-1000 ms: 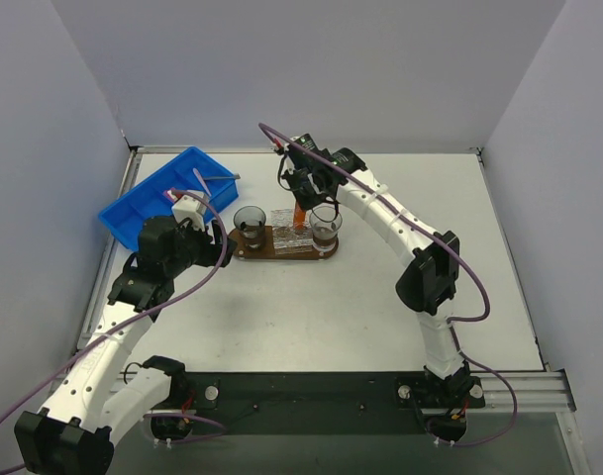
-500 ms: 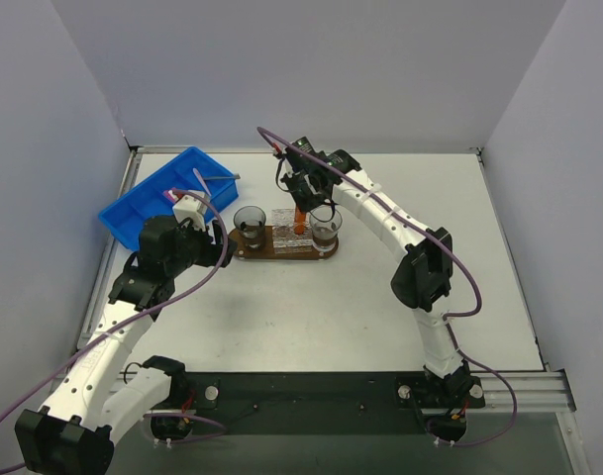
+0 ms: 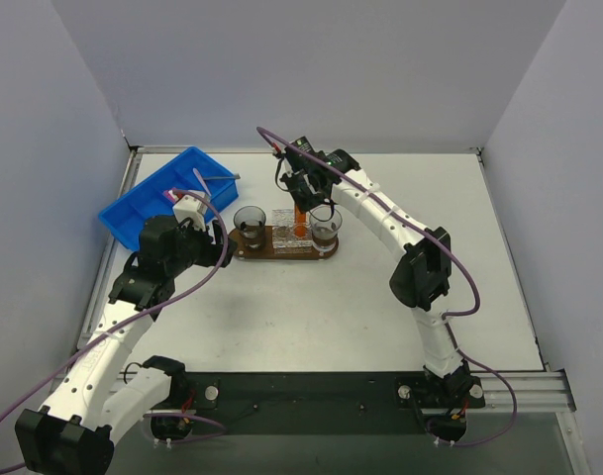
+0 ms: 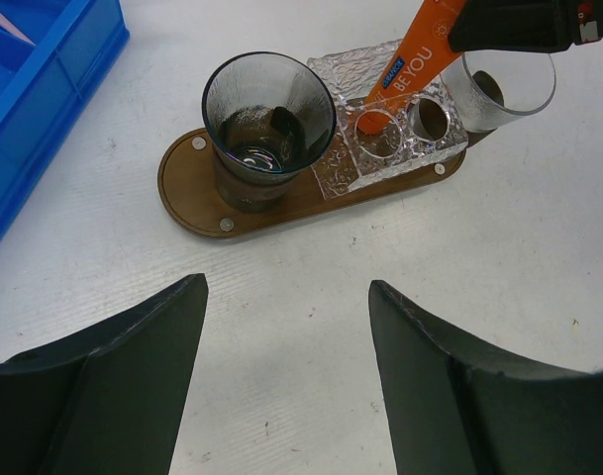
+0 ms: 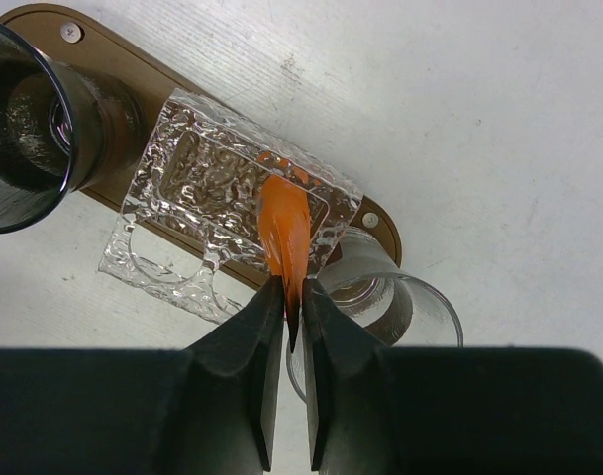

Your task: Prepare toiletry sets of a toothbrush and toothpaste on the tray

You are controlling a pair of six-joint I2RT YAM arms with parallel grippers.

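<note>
Right gripper point(image 5: 292, 287) sat nearly closed, its fingers pinching the flat crimped end of the toothpaste point(image 5: 284, 233). I saw the tube hanging directly below the jaws, long axis steep but tilted, cap end pointing down into a hole of the clear holder point(image 5: 172, 188) on the tray point(image 5: 39, 20).

Left gripper point(image 4: 286, 289) hangs wide open; right gripper point(image 5: 292, 302), arm outstretched, seems pinched nearly closed.
</note>
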